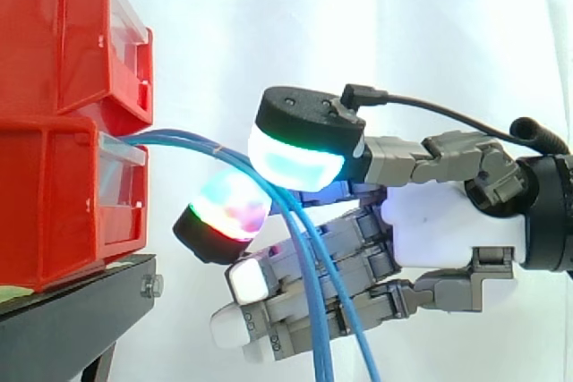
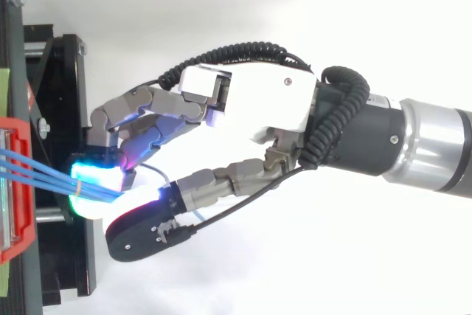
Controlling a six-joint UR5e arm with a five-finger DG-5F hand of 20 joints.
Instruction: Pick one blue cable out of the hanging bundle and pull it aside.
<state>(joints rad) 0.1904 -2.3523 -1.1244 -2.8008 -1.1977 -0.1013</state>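
Closest to the side camera is the thumb, and behind it are the blue cables (image 1: pixel 183 140). They come out of the front of the lower red bin (image 1: pixel 63 194) roughly level, heading toward the hand (image 2: pixel 258 101), then bend over and hang straight down out of the bottom of the view. So the long axis goes from horizontal to vertical right where the hand meets them. At that bend the strands run between the thumb (image 1: pixel 300 158) above and one of the fingers (image 1: pixel 228 207) below and on the bin side, and the two look closed on them in a pinch. From above, the strands fan in from the bin and converge into the glow between those same two pads. The catch is that the glow swallows the contact spot, so there's no telling whether one strand is caught or the whole bunch, and that's probably what decides whether a sideways pull separates anything. Behind the hanging strands the other fingers sit curled with nothing in them. The bins rest on the black stand (image 1: pixel 72 310), with the white curtain (image 1: pixel 403 24) furthest back.
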